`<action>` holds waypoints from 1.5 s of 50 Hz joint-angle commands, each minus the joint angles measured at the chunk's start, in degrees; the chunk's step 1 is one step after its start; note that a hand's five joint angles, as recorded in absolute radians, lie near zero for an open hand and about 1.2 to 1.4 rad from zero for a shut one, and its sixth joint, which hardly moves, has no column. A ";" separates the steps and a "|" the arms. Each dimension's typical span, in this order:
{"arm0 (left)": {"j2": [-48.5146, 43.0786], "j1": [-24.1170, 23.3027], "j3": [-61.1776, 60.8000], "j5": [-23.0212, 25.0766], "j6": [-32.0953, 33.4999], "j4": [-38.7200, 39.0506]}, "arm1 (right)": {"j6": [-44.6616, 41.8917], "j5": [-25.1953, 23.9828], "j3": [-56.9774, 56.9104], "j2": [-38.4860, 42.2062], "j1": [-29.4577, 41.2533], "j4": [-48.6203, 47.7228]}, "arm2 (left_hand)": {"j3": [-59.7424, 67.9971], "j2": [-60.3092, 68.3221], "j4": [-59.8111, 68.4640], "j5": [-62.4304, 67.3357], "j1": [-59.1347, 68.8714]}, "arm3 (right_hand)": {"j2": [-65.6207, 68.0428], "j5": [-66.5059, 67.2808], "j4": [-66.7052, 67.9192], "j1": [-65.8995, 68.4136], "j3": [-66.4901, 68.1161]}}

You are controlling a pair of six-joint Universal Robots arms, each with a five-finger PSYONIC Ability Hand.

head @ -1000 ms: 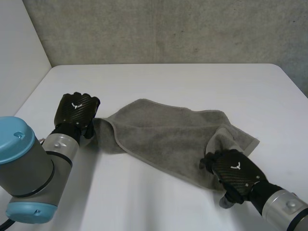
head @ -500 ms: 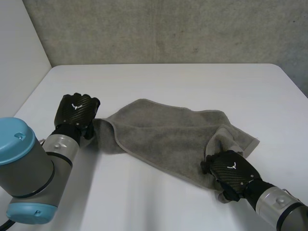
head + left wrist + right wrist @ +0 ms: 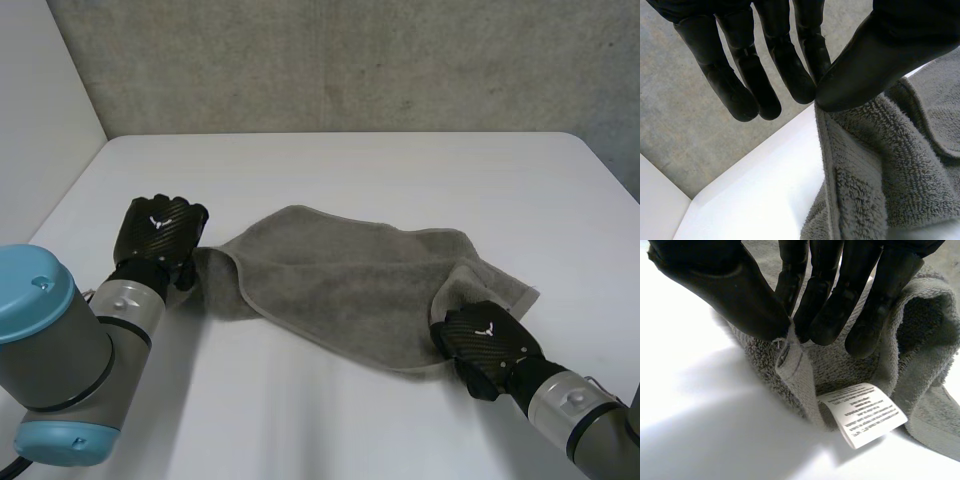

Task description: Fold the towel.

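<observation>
1. The white table (image 3: 330, 170) carries the towel (image 3: 350, 280), which lies rumpled across its middle, stretched between the two hands.
2. The towel looks soft, limp and light, so it will likely sag and drag when lifted. Its corners and hems are the soundest places to hold. It is grey terry, thick-piled and hemmed, and doubled over at both ends.
3. The left hand (image 3: 158, 235) pinches the towel's left corner between thumb and fingers.
4. The right hand (image 3: 485, 345) nips the near right hem between thumb and fingertips.
5. A white care label (image 3: 862, 412) sticks out just below that pinch.
</observation>
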 commanded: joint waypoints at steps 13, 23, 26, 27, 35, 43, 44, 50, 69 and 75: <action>0.11 -0.15 0.00 0.05 -0.09 0.00 | 0.60 3.96 -2.44 1.01 1.29 0.84 | -8.42 -6.83 -7.12 -15.01 -2.78 | 3.96 2.80 3.02 3.41 3.65; 0.02 -0.15 0.00 0.05 -0.09 0.00 | 0.77 4.14 -2.27 2.24 2.17 1.01 | -8.42 -6.83 -7.12 -15.01 -2.78 | -16.90 -18.06 -17.84 -17.45 -17.20; 0.02 -0.07 0.00 0.05 -0.09 0.00 | 0.86 4.14 -2.09 2.24 2.17 1.01 | -8.42 -6.83 -7.12 -15.01 -2.78 | -20.60 -21.76 -21.54 -21.15 -20.91; 0.02 -0.06 0.00 0.05 -0.09 0.00 | 0.86 4.14 -2.09 2.24 2.17 1.01 | -8.42 -6.83 -7.12 -15.01 -2.78 | -23.76 -24.93 -24.70 -24.32 -24.07; 0.02 -0.06 0.00 0.05 -0.09 0.00 | 0.86 4.05 -1.91 2.33 2.00 1.01 | -8.42 -6.83 -7.12 -15.01 -2.78 | -25.65 -26.81 -26.58 -26.20 -25.95; 0.02 -0.06 0.00 0.05 -0.17 0.00 | 0.51 4.05 -2.18 2.76 2.00 0.93 | -8.42 -6.83 -7.12 -15.01 -2.78 | -30.35 -31.51 -31.29 -30.90 -30.66; 0.02 -0.15 0.00 0.05 -0.17 0.00 | 0.51 4.14 -2.27 2.94 1.91 0.93 | -8.42 -6.83 -7.12 -15.01 -2.78 | -29.19 -30.35 -30.13 -29.74 -29.50; 0.02 -0.15 0.00 -0.03 -0.09 0.00 | 0.51 4.05 -2.62 2.94 1.91 0.93 | -8.42 -6.83 -7.12 -15.01 -2.78 | -13.87 -15.04 -14.81 -14.42 -14.18; 12.84 -0.24 4.83 -0.39 -0.53 -5.97 | 17.46 0.72 -27.37 -16.03 0.33 21.39 | -8.42 -6.83 -7.12 -15.01 -2.78 | 4.07 2.90 3.13 3.51 3.76; 15.14 -0.07 7.20 -0.21 -0.79 -10.01 | 16.86 -0.78 -38.19 -16.50 -1.94 32.53 | -8.42 -6.83 -7.12 -15.01 -2.78 | 4.07 2.90 3.13 3.51 3.76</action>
